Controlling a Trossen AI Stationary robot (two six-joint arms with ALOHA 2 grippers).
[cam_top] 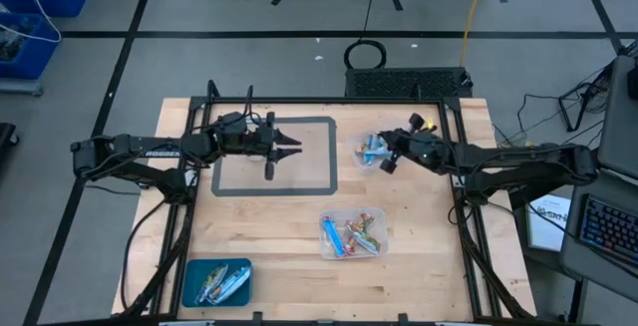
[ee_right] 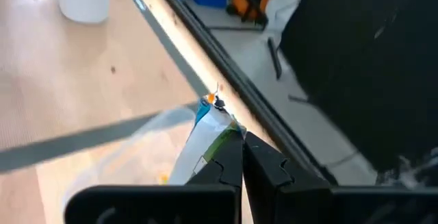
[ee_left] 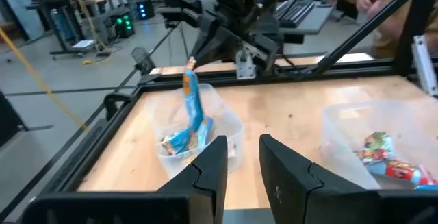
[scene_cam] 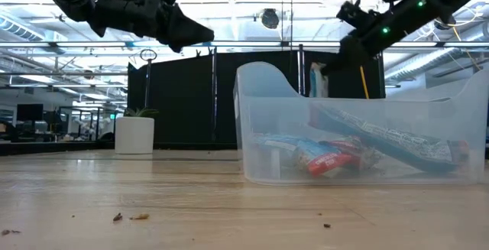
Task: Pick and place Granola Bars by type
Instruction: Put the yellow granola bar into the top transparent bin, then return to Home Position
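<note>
Right gripper (cam_top: 383,158) jaws are clamped on the top end of a blue-white wrapped granola bar (ee_left: 191,107), which hangs long-axis vertical straight below them, lower end inside the clear plastic tub (cam_top: 367,155) on the counter. Left gripper (cam_top: 295,146) jaws narrow, empty, farther off.

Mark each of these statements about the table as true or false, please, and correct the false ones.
1. The right claw holds a blue-white bar above a clear tub. True.
2. The left claw holds a bar. False: nothing is between its fingers.
3. The blue tray holds silvery-blue bars. True.
4. The taped rectangle holds a pile of bars. False: no bars lie in it.
5. The clear tub nearest the front edge holds mixed bars. True.
</note>
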